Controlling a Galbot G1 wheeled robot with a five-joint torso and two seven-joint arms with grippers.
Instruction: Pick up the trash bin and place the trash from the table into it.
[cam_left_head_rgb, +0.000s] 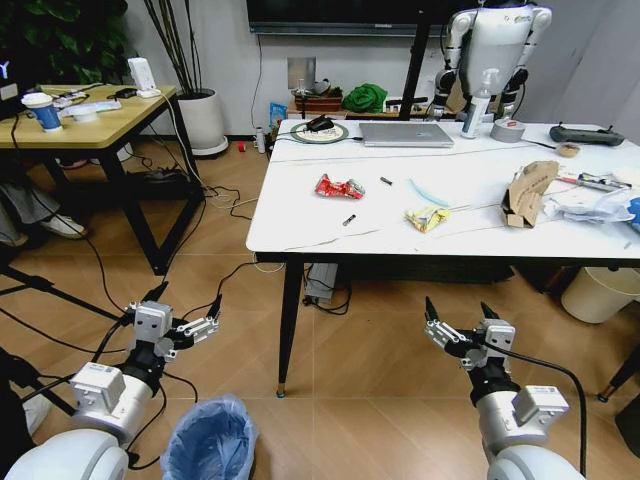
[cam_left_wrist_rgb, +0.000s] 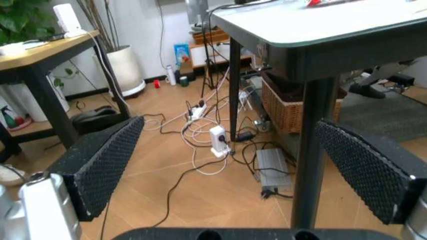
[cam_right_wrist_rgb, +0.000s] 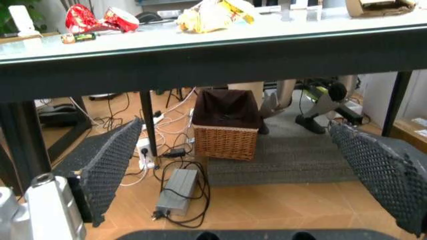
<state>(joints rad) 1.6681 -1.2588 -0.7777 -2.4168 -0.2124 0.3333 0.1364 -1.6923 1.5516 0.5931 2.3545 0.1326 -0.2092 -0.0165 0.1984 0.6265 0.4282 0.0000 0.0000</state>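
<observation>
The trash bin (cam_left_head_rgb: 208, 440), lined with a crinkly light-blue bag, stands on the floor just right of my left arm. My left gripper (cam_left_head_rgb: 185, 306) hangs open above and left of it; its pads (cam_left_wrist_rgb: 100, 160) frame a table leg (cam_left_wrist_rgb: 310, 150). My right gripper (cam_left_head_rgb: 458, 312) is open below the front edge of the table (cam_left_head_rgb: 300, 240). On the tabletop lie a crushed red can (cam_left_head_rgb: 340, 187), a yellow wrapper (cam_left_head_rgb: 427, 218), torn cardboard (cam_left_head_rgb: 527, 192) and white crumpled plastic (cam_left_head_rgb: 590, 205). From under the edge, the right wrist view catches the red can (cam_right_wrist_rgb: 100, 17) and yellow wrapper (cam_right_wrist_rgb: 210, 12).
A laptop (cam_left_head_rgb: 405, 134), a tape roll (cam_left_head_rgb: 508, 130) and a spray bottle (cam_left_head_rgb: 475, 105) sit at the table's back. A wooden desk (cam_left_head_rgb: 90, 120) stands to the left. Cables and a power brick (cam_left_wrist_rgb: 273, 162) litter the floor. A wicker basket (cam_right_wrist_rgb: 227, 130) is under the table, and a cream bin (cam_left_head_rgb: 600, 295) is at right.
</observation>
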